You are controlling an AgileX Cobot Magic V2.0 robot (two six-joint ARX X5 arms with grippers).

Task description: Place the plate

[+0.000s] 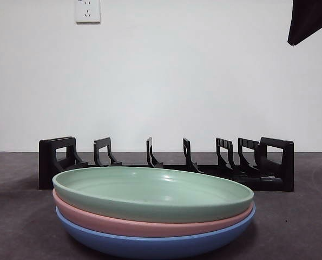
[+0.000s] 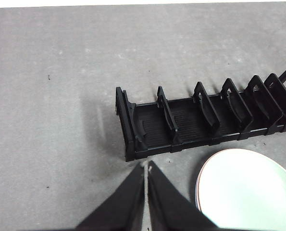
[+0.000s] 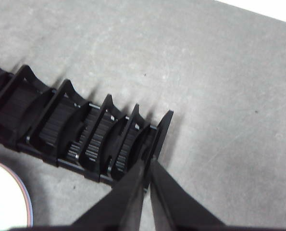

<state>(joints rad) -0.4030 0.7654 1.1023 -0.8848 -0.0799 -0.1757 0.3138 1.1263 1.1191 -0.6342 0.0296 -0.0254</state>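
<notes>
Green plate (image 1: 152,192) tops a pink (image 1: 96,219) and blue plate (image 1: 150,245) stack, just beside clenched empty left gripper (image 2: 146,166), black rack (image 1: 166,162) beyond on grey surface (image 2: 61,96), right gripper (image 3: 146,166) clenched over rack end, plates cropped in wrist views, no readable writing.

A pale green plate (image 1: 150,192) tops a pink plate (image 1: 96,219) and a blue plate (image 1: 123,244); behind them, a black rack (image 1: 166,162) on a grey worktop (image 2: 61,72).
</notes>
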